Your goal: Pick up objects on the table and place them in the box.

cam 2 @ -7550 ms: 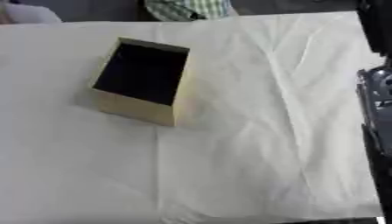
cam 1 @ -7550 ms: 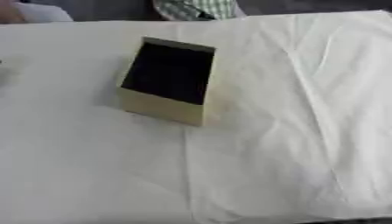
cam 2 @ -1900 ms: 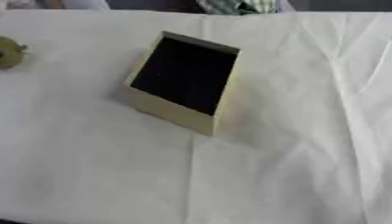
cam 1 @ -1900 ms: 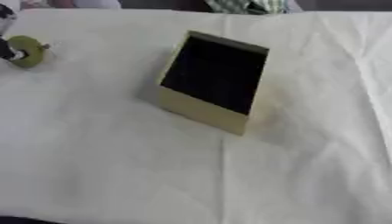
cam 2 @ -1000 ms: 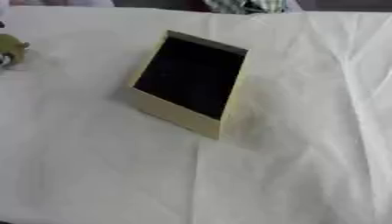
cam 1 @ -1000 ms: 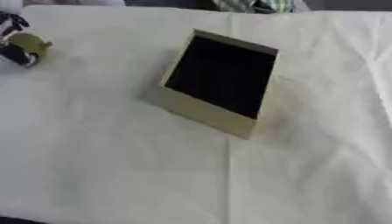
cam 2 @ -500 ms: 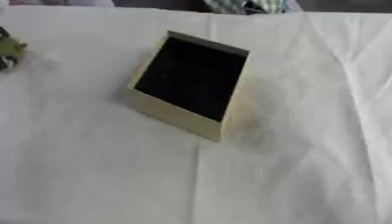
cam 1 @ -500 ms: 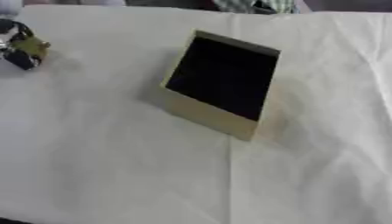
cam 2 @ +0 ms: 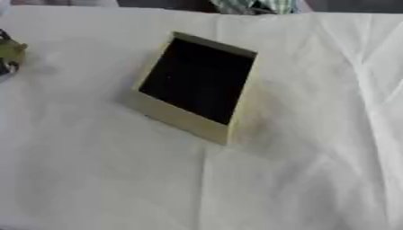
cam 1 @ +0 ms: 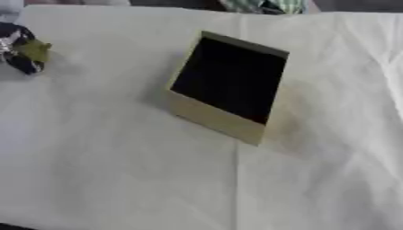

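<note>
Our left hand [cam 1: 17, 47], well left of the box [cam 1: 228, 85], has its fingers curled around a small yellow-green object [cam 1: 35, 50]. We should carry it above the box's dark opening before releasing.

No text, label, brand, number or sign can be read anywhere: the box [cam 1: 228, 85] shows plain tan walls, and the white cloth over the tabletop [cam 1: 118, 170] is unmarked.
</note>
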Controlling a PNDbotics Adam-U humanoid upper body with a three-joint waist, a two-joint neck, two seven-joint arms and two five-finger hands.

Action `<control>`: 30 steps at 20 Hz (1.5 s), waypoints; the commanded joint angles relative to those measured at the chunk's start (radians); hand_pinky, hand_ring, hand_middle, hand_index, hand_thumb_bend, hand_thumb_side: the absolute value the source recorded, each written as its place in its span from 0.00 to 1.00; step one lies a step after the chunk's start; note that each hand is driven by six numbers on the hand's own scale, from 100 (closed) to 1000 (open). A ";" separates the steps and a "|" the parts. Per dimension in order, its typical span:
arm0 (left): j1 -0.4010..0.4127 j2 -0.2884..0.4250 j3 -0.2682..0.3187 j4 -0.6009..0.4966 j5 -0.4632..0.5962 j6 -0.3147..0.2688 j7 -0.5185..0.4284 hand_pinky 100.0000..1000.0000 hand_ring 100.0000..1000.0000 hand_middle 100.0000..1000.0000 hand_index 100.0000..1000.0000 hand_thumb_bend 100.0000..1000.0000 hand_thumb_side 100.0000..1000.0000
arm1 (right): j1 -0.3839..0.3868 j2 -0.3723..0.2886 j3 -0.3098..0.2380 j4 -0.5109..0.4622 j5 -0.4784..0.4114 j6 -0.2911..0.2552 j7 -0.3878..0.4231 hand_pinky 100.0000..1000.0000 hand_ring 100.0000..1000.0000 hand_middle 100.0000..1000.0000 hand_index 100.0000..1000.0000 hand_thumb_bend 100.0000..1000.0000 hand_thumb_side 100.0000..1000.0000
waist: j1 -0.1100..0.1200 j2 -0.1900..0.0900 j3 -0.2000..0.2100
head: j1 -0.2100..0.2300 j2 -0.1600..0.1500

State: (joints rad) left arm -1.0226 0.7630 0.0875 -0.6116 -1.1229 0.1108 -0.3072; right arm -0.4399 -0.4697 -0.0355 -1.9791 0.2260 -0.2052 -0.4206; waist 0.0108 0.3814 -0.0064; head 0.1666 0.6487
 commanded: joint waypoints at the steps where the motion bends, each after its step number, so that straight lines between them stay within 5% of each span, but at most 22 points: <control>1: -0.017 0.021 -0.002 -0.011 -0.020 -0.002 0.009 0.72 0.66 0.59 0.82 0.17 0.00 | -0.012 -0.011 -0.002 -0.021 -0.007 -0.004 0.001 0.80 0.67 0.67 0.74 0.00 0.52 | 0.002 -0.020 0.000 | 0.004 -0.013; 7: -0.027 0.032 -0.001 -0.034 -0.032 -0.015 0.033 0.86 0.81 0.75 0.87 0.39 0.00 | -0.005 -0.015 -0.003 -0.021 -0.004 -0.002 0.001 0.80 0.67 0.66 0.73 0.00 0.52 | 0.003 -0.019 0.001 | -0.002 -0.007; 8: -0.030 0.034 0.000 -0.038 -0.038 -0.013 0.037 0.87 0.82 0.76 0.88 0.23 0.00 | -0.004 -0.016 -0.003 -0.021 -0.004 -0.002 0.001 0.80 0.67 0.66 0.73 0.00 0.50 | 0.004 -0.019 0.002 | -0.003 -0.006; 9: -0.032 0.038 0.000 -0.042 -0.047 -0.011 0.044 0.88 0.83 0.76 0.88 0.43 0.00 | -0.003 -0.017 -0.003 -0.021 -0.004 -0.002 0.001 0.80 0.67 0.66 0.73 0.00 0.52 | 0.005 -0.019 0.003 | -0.004 -0.004; 11: -0.036 0.043 0.002 -0.048 -0.063 -0.006 0.057 0.89 0.84 0.77 0.88 0.45 0.00 | -0.001 -0.019 -0.003 -0.021 -0.003 -0.001 0.001 0.80 0.67 0.66 0.73 0.00 0.52 | 0.007 -0.018 0.005 | -0.007 -0.003; 30: -0.045 0.066 0.025 -0.012 -0.071 0.080 0.038 0.90 0.87 0.77 0.89 0.32 0.00 | -0.011 -0.019 0.004 -0.021 -0.006 -0.003 0.008 0.80 0.67 0.66 0.73 0.00 0.54 | 0.000 0.012 -0.007 | 0.022 -0.031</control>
State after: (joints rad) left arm -1.0491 0.7816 0.1059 -0.6175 -1.1928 0.1809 -0.2660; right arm -0.4398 -0.4698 -0.0294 -1.9791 0.2259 -0.2075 -0.4161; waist 0.0099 0.4141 -0.0131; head 0.1832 0.6311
